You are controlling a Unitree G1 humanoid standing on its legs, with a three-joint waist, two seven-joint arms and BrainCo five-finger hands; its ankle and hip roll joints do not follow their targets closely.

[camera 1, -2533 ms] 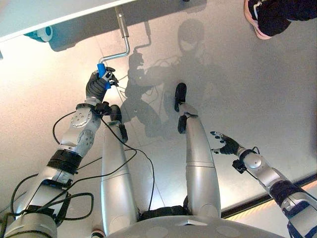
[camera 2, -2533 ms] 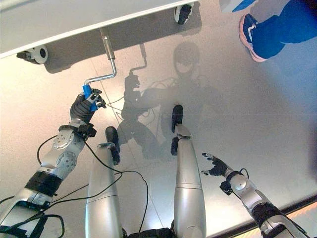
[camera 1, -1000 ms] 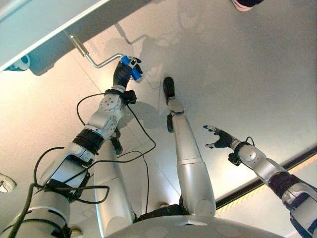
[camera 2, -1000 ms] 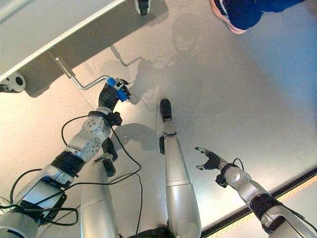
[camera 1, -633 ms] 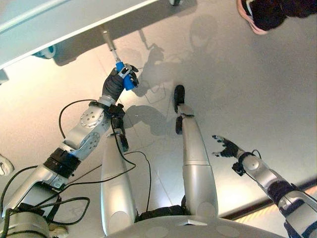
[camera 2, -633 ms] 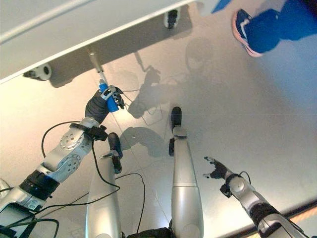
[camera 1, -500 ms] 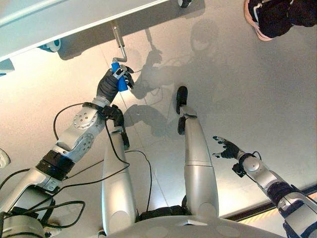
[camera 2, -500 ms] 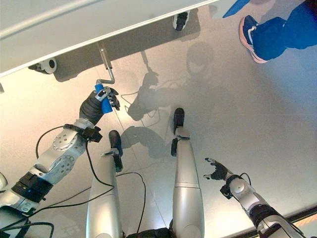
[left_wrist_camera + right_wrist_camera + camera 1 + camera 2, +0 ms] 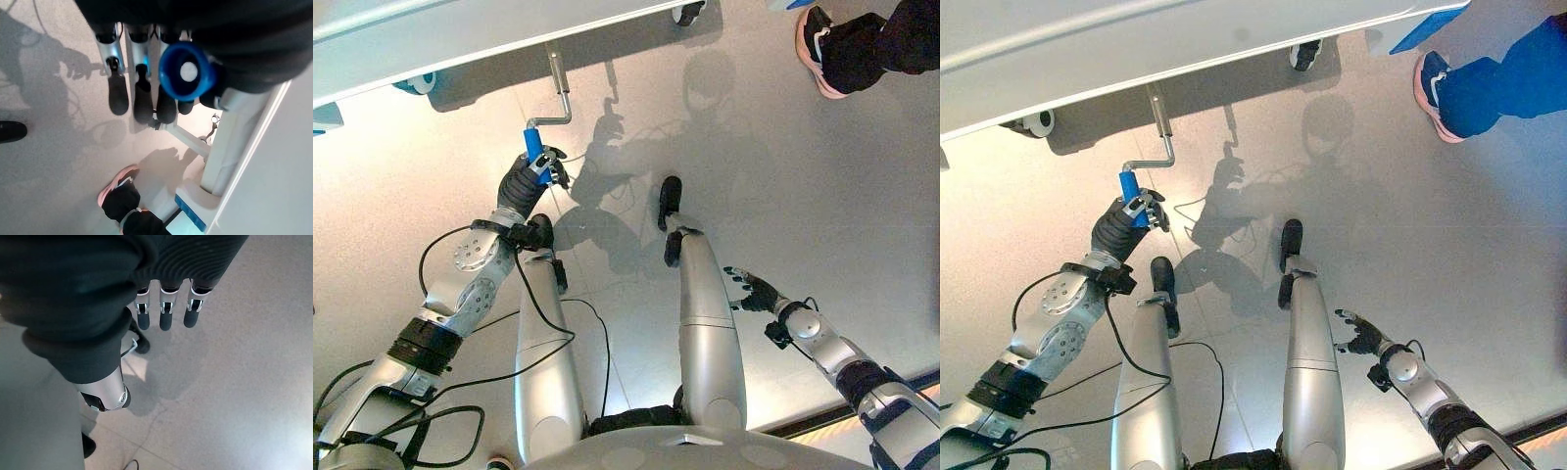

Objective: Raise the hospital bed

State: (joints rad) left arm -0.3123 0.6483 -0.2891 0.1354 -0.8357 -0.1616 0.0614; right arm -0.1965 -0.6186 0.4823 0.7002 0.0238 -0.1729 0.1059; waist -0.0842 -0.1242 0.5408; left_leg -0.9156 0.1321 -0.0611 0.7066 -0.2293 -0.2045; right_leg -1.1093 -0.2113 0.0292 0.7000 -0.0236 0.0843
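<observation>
My right robot hand hangs low over the floor, well apart from the crank, its fingers straight and relaxed, holding nothing. Farther out, my left robot hand is curled round the blue grip of the crank handle; in the wrist view the fingers wrap beside the grip's round blue end. From the grip the metal crank bends and runs up under the pale edge of the hospital bed. Beyond the crank, the bed's casters rest on the floor, and past the bed's corner stands a person's shoe.
</observation>
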